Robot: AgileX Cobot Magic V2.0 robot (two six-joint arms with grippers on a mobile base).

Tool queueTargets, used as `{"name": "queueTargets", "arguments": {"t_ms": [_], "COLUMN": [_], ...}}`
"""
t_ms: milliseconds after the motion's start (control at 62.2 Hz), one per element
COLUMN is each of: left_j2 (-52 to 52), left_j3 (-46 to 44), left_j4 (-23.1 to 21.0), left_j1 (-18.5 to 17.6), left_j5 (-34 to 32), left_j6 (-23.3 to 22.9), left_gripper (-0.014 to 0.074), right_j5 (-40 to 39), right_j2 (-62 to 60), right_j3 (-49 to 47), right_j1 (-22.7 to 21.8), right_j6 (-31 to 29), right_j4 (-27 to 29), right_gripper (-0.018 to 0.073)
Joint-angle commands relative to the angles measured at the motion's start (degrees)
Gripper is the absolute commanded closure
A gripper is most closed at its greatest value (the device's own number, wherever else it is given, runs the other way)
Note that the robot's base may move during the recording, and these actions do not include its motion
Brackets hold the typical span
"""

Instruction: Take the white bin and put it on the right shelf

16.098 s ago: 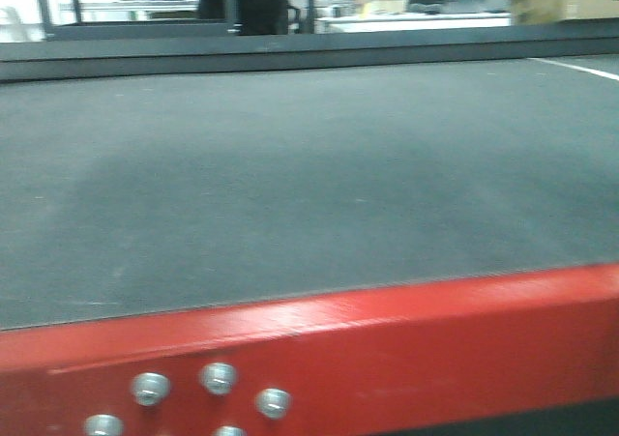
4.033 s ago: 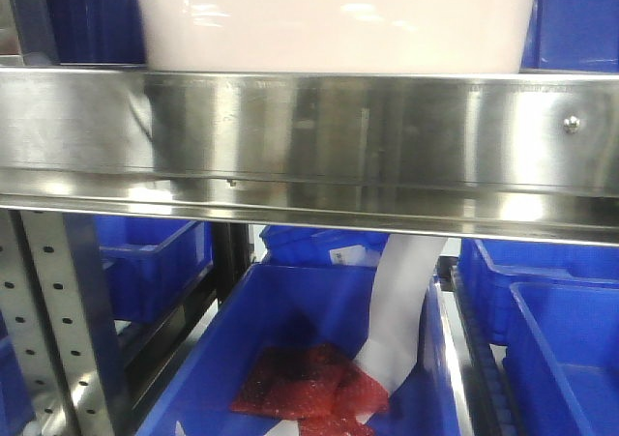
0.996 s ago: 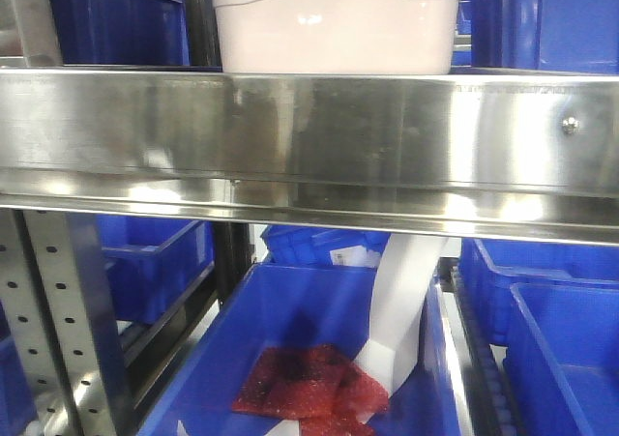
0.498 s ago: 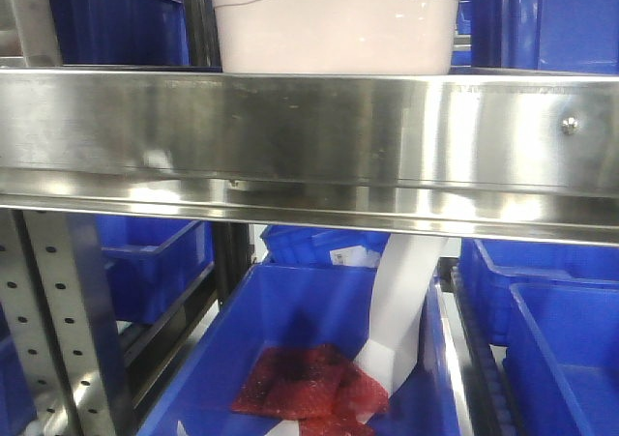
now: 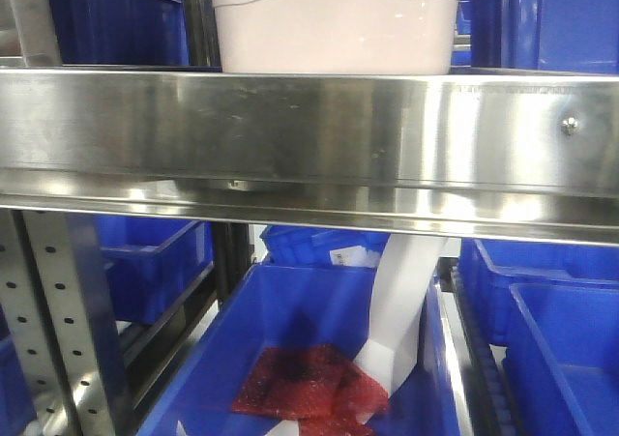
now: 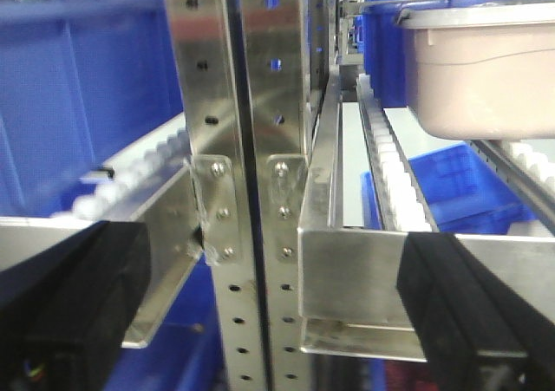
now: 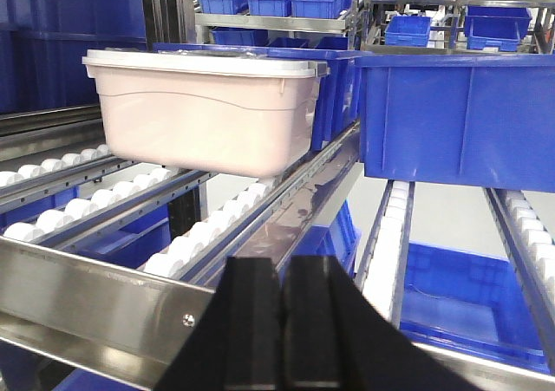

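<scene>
Spanning the whole width of the front view: the right shelf (image 5: 387, 136), shiny steel, tall reflective front lip, perforated upright (image 5: 58, 320) at lower left. Seen in the right wrist view as lanes of white rollers (image 7: 199, 239) running up and away from the lower left.

Resting on those rollers, upper left of the right wrist view: the white bin (image 7: 204, 109), pale pinkish, lidded, curved ridge along its side; upper centre behind the lip in the front view, upper right in the left wrist view. Not touched by either arm.

Just beside it, right half of the right wrist view: a large blue bin (image 7: 460, 118) on the neighbouring lane. Below the shelf, lower centre of the front view: another blue bin (image 5: 280, 320) holding a red crinkled bag (image 5: 309, 383) and a white sleeve (image 5: 401, 305).

Bottom centre of the right wrist view: right end effector (image 7: 284, 330), black fingers pressed together, empty. Bottom corners of the left wrist view: left end effector (image 6: 277, 304), fingers spread wide, empty, the steel upright between them.
</scene>
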Motion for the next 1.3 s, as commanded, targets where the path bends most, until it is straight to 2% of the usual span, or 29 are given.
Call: {"name": "queueTargets", "arguments": {"t_ms": [0,1285], "left_j2": [0.46,0.46], "left_j3": [-1.63,-1.37], "left_j4": [1.94,1.85], "left_j1": [-0.30,-0.30], "left_j5": [-5.93,-5.92], "left_j6": [-4.04,-4.05], "left_gripper": [0.0713,0.0713], "right_j5": [-4.49,-4.49], "right_j2": [0.76,0.76], "right_j3": [-1.44,-1.44], "right_j1": [-0.04,-0.04], "right_j6": [0.04,0.04], "right_j4": [1.64,1.64], "right_gripper": [0.0489,0.0489]}}
